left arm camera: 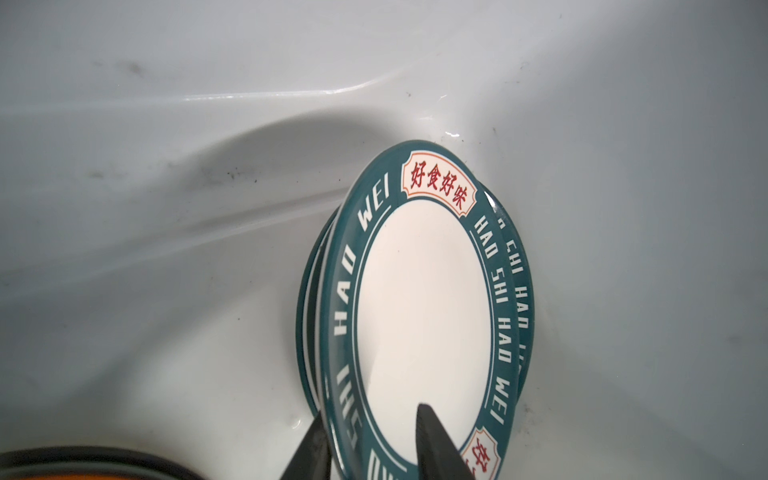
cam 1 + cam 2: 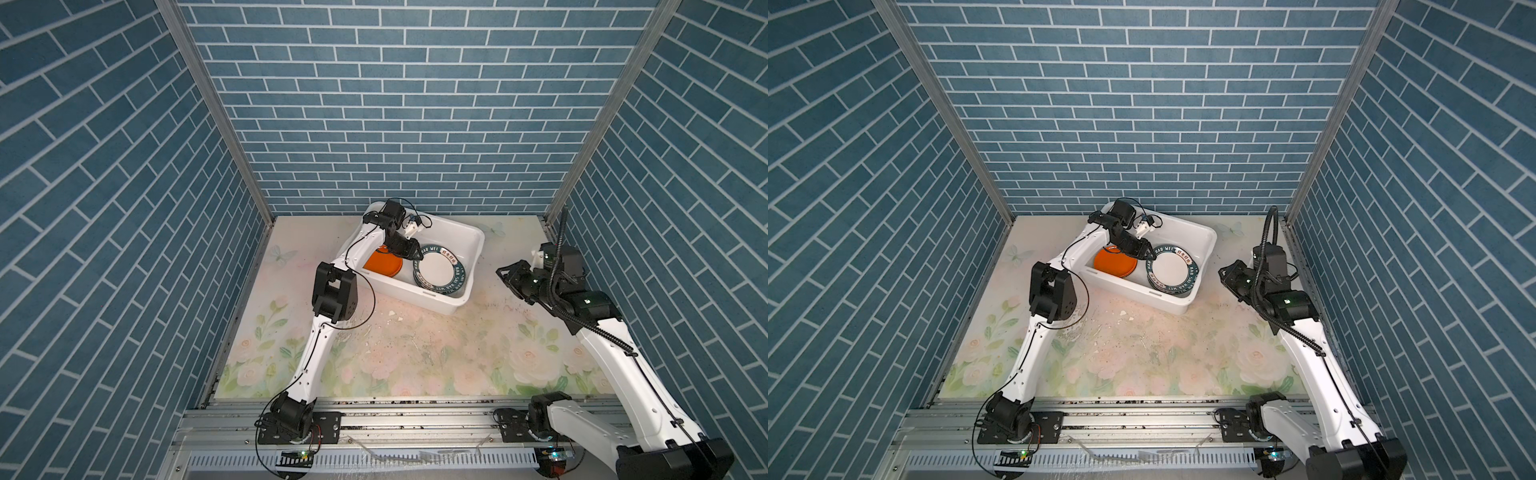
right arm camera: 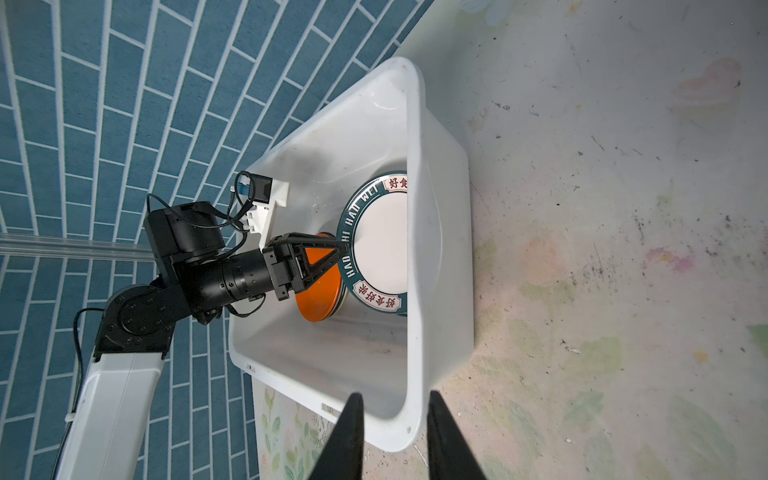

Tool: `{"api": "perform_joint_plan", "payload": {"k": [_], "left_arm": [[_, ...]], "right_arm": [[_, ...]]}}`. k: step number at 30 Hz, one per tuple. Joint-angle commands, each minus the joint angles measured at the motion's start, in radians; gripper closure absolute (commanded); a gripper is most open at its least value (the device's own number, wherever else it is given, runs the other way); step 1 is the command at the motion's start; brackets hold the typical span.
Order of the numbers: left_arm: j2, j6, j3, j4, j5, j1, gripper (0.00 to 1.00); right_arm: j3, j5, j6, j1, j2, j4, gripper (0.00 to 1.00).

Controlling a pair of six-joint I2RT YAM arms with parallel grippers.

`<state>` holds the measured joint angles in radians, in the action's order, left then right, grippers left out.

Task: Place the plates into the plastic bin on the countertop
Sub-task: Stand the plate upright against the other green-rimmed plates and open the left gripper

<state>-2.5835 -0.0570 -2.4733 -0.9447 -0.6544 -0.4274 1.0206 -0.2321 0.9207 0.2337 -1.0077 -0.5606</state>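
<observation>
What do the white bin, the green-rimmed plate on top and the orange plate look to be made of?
The plastic bin: glossy white moulded plastic, judging by rounded corners, rolled rim and soft highlights.
The green-rimmed plate: smooth and glossy with printed lettering; glazed ceramic or melamine, cannot tell which.
The orange plate: uniform colour, satin sheen; likely plastic or melamine, uncertain.

There is one plastic bin (image 2: 415,300), and in it show two green-lettered plates (image 1: 424,307) stacked together and one orange plate (image 2: 382,266), three countable plates in all, with lower rims (image 2: 453,293) beneath too hidden to count.
</observation>
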Motion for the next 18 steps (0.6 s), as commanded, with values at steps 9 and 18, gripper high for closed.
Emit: {"api": "perform_joint_plan", "payload": {"k": [9, 18], "left_arm": [[-0.046, -0.014, 0.014, -0.014, -0.005, -0.025, 0.6], [-0.049, -0.015, 0.013, -0.016, -0.001, -0.027, 0.53]], "right_arm": [[-0.026, 0.0, 0.038, -0.007, 0.035, -0.008, 0.73], [-0.027, 0.002, 0.04, -0.007, 0.035, -0.008, 0.73]]}}
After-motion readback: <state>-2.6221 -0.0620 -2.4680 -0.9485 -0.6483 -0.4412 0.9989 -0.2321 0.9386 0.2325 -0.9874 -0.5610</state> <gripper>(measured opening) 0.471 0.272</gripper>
